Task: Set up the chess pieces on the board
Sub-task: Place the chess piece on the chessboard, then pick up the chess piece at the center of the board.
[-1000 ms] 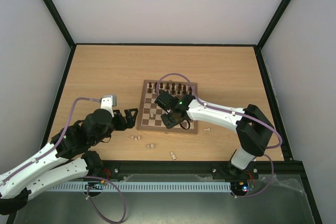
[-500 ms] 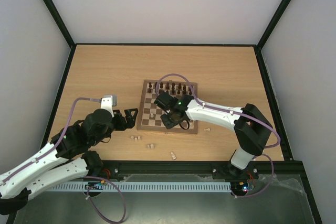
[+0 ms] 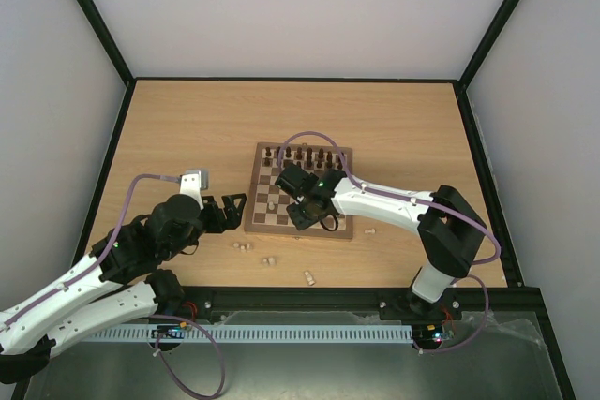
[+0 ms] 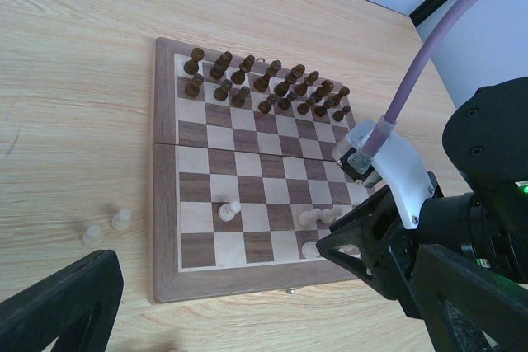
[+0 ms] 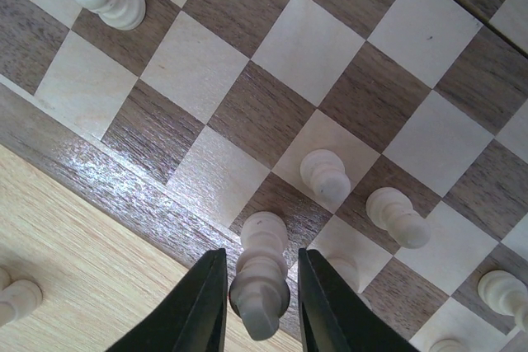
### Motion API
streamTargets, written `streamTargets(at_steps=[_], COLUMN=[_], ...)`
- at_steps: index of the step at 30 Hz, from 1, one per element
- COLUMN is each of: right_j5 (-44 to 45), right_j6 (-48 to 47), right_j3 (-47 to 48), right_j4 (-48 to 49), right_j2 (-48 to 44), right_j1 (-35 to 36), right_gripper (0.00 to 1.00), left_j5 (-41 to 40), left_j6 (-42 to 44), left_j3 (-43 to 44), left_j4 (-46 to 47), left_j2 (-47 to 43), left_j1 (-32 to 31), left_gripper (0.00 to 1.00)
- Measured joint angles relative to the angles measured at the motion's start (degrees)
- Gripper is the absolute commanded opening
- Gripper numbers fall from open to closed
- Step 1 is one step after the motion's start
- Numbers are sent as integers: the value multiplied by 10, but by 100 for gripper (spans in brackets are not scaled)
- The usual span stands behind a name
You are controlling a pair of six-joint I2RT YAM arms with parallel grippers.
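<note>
We see the board [image 4: 167,172] lying on the table [image 3: 187,138], a bit right of centre. The dark pcs [image 4: 264,84] stand in two rows along its far side.

The R gripper [image 5: 261,255] hangs low over the near edge row of the board. Its two fingers [image 5: 206,307] stand one on each side of a pale piece [image 5: 261,282]. This piece is upright on a dark square just beside the border frame. In the R wrist view we see a thin slit btw. each finger and the piece. So the jaws are a little apart and, as far as we can tell, not pressing it.

Other pale pcs [image 5: 326,177] stand on squares near it, and one more is well apart, towards the board's near-left part.

The L gripper [image 3: 229,209] hovers over the table just beside the near-left corner of the board. Its jaws are wide apart w/ nothing btw. them.

Some loose pale pcs [image 3: 270,259] lie on the table in front of the board, and one lies just off its near-right corner. The view is too small for us to say which kind of piece each one is.
</note>
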Motion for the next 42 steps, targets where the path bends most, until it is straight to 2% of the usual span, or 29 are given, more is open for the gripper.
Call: streamTargets(at_steps=[6, 11, 16, 19, 20, 21, 33, 40, 42], right_j5=[-3, -4, -4, -7, -8, -10, -54, -17, -21], right_j6=[0, 1, 4, 8, 10, 12, 59, 100, 108], right_j3=[0, 0, 0, 0, 0, 0, -40, -89, -94], right_j4=[0, 0, -7, -13, -14, -15, -19, 30, 35], right_j2=[-2, -28, -63, -100, -105, -117, -200, -361, -376], right_j1=[0, 0, 0, 0, 1, 5, 79, 80, 76], right_gripper=[29, 35, 50, 66, 93, 100, 99, 99, 99], left_j5=[0, 0, 0, -2, -3, -4, -13, -17, -17], left_j6=[0, 0, 0, -2, -3, -3, -4, 3, 6], left_j3=[0, 0, 0, 0, 0, 0, 17, 40, 40], left_j4=[0, 0, 0, 0, 0, 0, 0, 3, 4], left_j2=[0, 1, 3, 3, 2, 2, -18, -40, -40], left_j1=[0, 0, 0, 0, 0, 0, 0, 0, 0], left_gripper=[99, 99, 99, 99, 99, 99, 99, 99, 99])
